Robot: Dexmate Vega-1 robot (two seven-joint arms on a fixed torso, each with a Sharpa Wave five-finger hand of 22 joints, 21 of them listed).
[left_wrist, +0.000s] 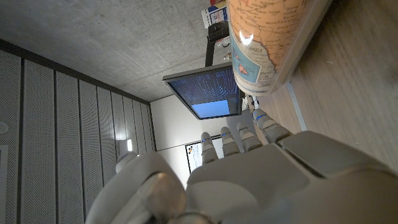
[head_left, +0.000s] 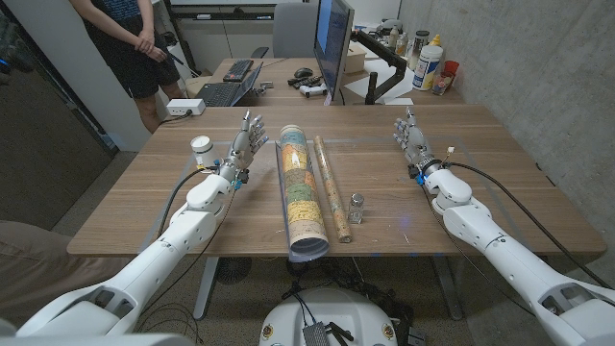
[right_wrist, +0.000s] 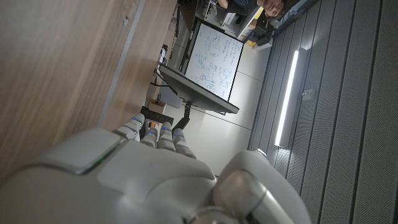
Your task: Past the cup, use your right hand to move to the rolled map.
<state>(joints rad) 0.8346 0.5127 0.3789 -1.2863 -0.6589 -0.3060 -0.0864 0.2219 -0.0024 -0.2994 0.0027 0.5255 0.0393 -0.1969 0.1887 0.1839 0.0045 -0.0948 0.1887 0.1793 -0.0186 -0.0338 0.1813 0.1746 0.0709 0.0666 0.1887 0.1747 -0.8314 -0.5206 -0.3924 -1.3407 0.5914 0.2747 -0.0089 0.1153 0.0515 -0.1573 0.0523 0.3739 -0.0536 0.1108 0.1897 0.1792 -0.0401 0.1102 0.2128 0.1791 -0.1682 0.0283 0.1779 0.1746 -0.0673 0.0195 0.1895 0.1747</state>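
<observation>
- Reach not yet begun, by the look of it: the right hand (head_left: 411, 135) stands at about 2 o'clock on the table, fingers apart and holding nothing, well apart from the rolled map (head_left: 301, 191).
- Rolled map in a clear tube lies lengthwise at table centre, running 6 to 12 o'clock, with a thinner paper roll (head_left: 332, 188) just beside it on the right.
- Best path, I judge: sweep the right hand toward 9 o'clock and keep it high, because the small glass shaker (head_left: 356, 209) and the thin roll both sit between hand and map.
- The white cup (head_left: 202, 149) is at 10 o'clock, just beside the left hand (head_left: 245, 140), which is spread and empty.
- Wooden table (head_left: 509, 192), plain grain, bare on the right.
- Beyond, at 12 o'clock, a desk with a monitor (head_left: 332, 43) and keyboards; a person (head_left: 130, 43) stands at 11 o'clock.
</observation>
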